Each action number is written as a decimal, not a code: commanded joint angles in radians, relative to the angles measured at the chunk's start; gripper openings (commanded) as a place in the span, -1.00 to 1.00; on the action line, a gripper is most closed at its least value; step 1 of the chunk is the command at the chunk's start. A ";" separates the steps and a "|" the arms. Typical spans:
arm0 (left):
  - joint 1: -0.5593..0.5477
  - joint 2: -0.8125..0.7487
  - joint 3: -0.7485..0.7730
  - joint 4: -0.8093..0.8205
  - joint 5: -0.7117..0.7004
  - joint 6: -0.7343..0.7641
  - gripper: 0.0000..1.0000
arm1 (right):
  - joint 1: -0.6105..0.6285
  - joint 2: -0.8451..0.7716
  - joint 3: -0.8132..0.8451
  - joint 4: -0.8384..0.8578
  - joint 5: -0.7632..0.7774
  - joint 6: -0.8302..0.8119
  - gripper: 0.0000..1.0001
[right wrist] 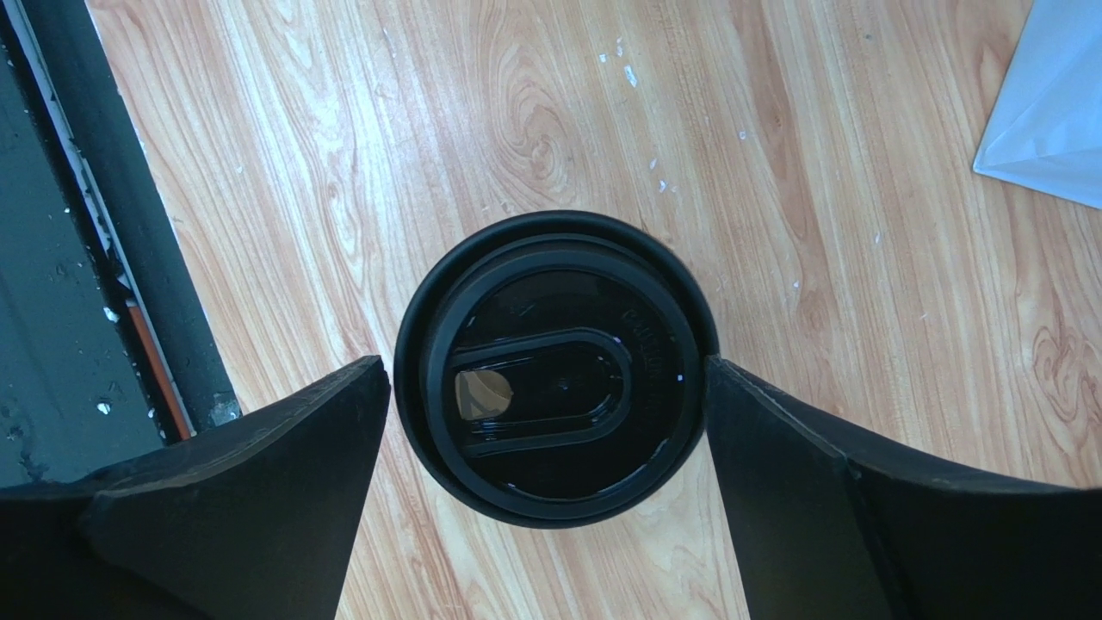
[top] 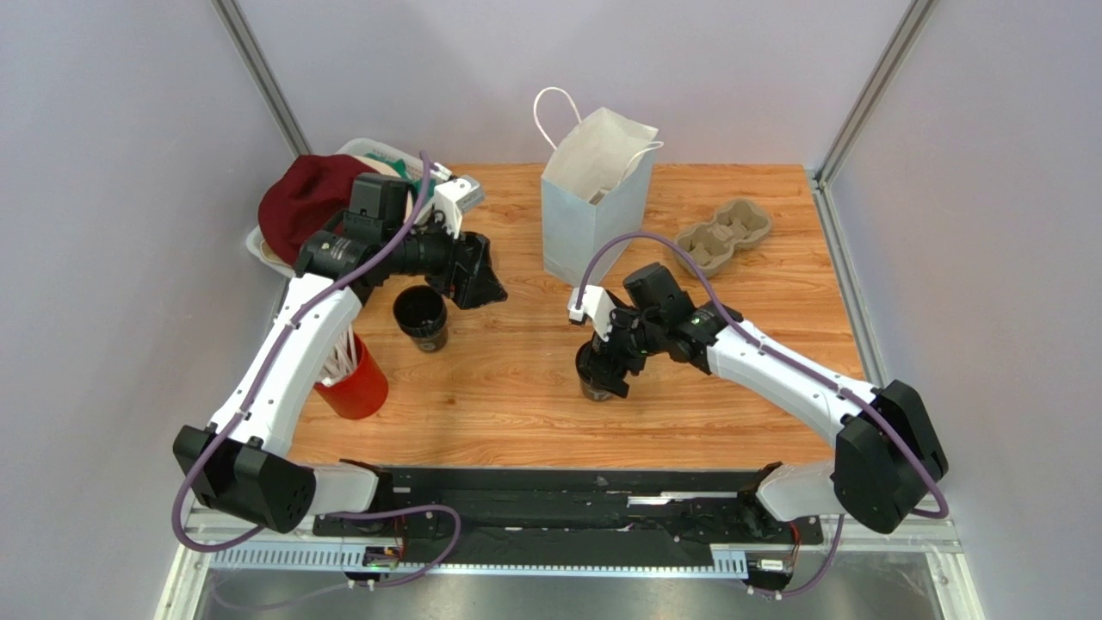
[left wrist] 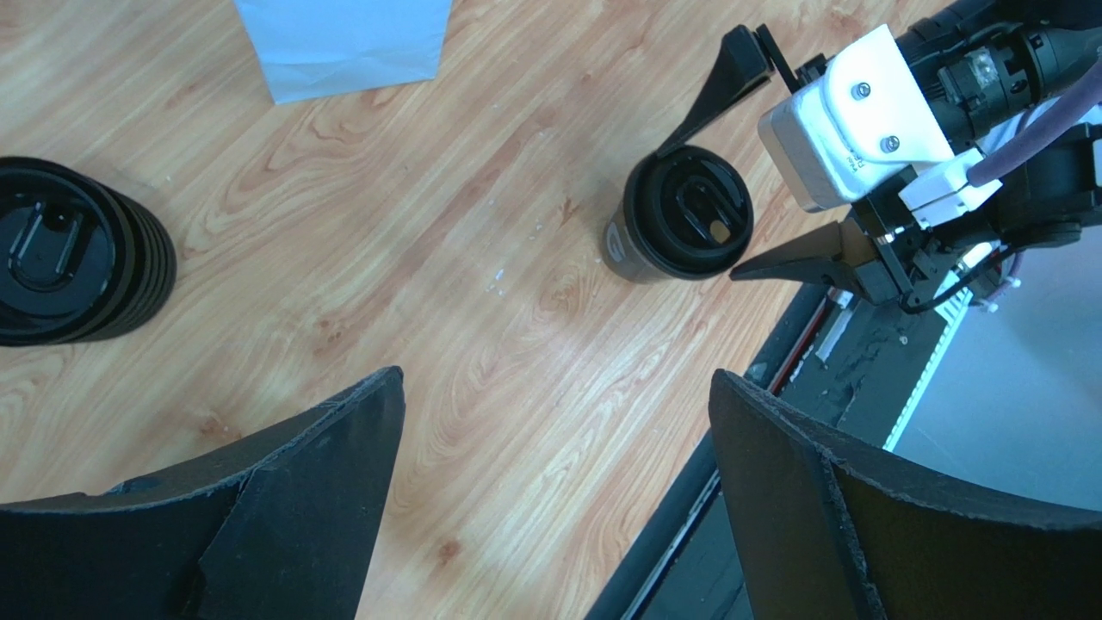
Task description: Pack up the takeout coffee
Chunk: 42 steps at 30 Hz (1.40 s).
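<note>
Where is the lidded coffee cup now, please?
In the top view, the coffee cup stands centrally, between the fingers of the open right hand, in front of the paper bag.

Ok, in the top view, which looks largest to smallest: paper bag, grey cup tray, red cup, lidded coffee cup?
1. paper bag, clearly largest.
2. cup tray and red cup: they look alike, and the left arm hides part of the red cup, so no ranking.
3. coffee cup, smallest, mostly hidden under the right gripper.

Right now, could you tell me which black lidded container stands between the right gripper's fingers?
The smooth coffee cup, flanked by the right gripper; the ribbed black stack stands apart, behind the left gripper.
</note>
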 commanded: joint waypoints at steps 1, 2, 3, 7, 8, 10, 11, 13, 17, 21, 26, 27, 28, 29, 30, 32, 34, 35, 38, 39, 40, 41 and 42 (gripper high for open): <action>0.011 -0.033 -0.023 0.007 0.029 0.022 0.91 | 0.013 0.016 0.034 0.032 0.014 -0.013 0.85; 0.011 -0.035 -0.025 0.011 0.029 0.020 0.91 | 0.014 0.022 0.034 0.034 0.014 -0.012 0.83; 0.013 -0.036 -0.028 0.015 0.033 0.020 0.91 | 0.016 0.025 0.032 0.032 0.015 -0.012 0.82; 0.016 -0.044 -0.037 0.024 0.034 0.014 0.91 | 0.016 0.031 0.034 0.023 0.008 -0.012 0.80; 0.016 -0.045 -0.039 0.028 0.034 0.013 0.91 | 0.016 0.025 0.034 0.022 0.005 -0.012 0.80; 0.017 -0.050 -0.048 0.035 0.034 0.011 0.91 | 0.016 0.004 0.037 0.019 0.002 -0.009 0.80; 0.017 -0.052 -0.051 0.038 0.033 0.011 0.91 | 0.016 -0.003 0.038 0.020 0.002 -0.006 0.80; 0.017 -0.053 -0.053 0.038 0.031 0.013 0.91 | 0.016 -0.026 0.041 0.017 -0.003 -0.004 0.80; 0.019 -0.055 -0.050 0.038 0.031 0.013 0.91 | 0.018 -0.053 0.055 -0.001 -0.015 -0.001 0.83; 0.019 -0.058 -0.054 0.041 0.029 0.011 0.91 | 0.018 -0.070 0.057 -0.008 -0.017 -0.007 0.90; 0.019 -0.067 -0.060 0.047 0.028 0.010 0.91 | 0.018 -0.056 0.046 0.005 0.000 -0.009 0.90; 0.019 -0.068 -0.063 0.048 0.026 0.008 0.91 | 0.018 -0.052 0.041 0.006 0.005 -0.012 0.89; 0.019 -0.070 -0.065 0.047 0.026 0.008 0.91 | 0.018 -0.052 0.041 0.003 0.005 -0.013 0.89; 0.019 -0.068 -0.063 0.047 0.026 0.008 0.91 | 0.018 -0.050 0.040 0.003 0.005 -0.018 0.89; 0.019 -0.073 -0.065 0.047 0.026 0.008 0.91 | 0.018 -0.049 0.040 0.005 0.003 -0.018 0.89; 0.019 -0.071 -0.066 0.047 0.025 0.010 0.91 | 0.016 -0.050 0.043 0.000 -0.001 -0.018 0.89; 0.019 -0.073 -0.066 0.047 0.025 0.010 0.91 | 0.018 -0.047 0.046 -0.012 -0.017 -0.022 0.89; 0.019 -0.073 -0.065 0.048 0.025 0.011 0.91 | 0.019 -0.049 0.044 -0.014 -0.023 -0.022 0.89; 0.019 -0.072 -0.068 0.050 0.028 0.008 0.91 | 0.018 -0.044 0.040 -0.018 -0.021 -0.024 0.89; 0.019 -0.073 -0.068 0.048 0.028 0.008 0.91 | 0.018 -0.039 0.038 -0.021 -0.020 -0.027 0.89; 0.019 -0.075 -0.069 0.050 0.028 0.008 0.91 | 0.018 -0.036 0.038 -0.020 -0.018 -0.027 0.89; 0.019 -0.075 -0.071 0.051 0.028 0.010 0.91 | 0.019 -0.033 0.034 -0.018 -0.017 -0.026 0.89; 0.019 -0.076 -0.073 0.050 0.028 0.008 0.91 | 0.018 -0.029 0.034 -0.018 -0.015 -0.025 0.89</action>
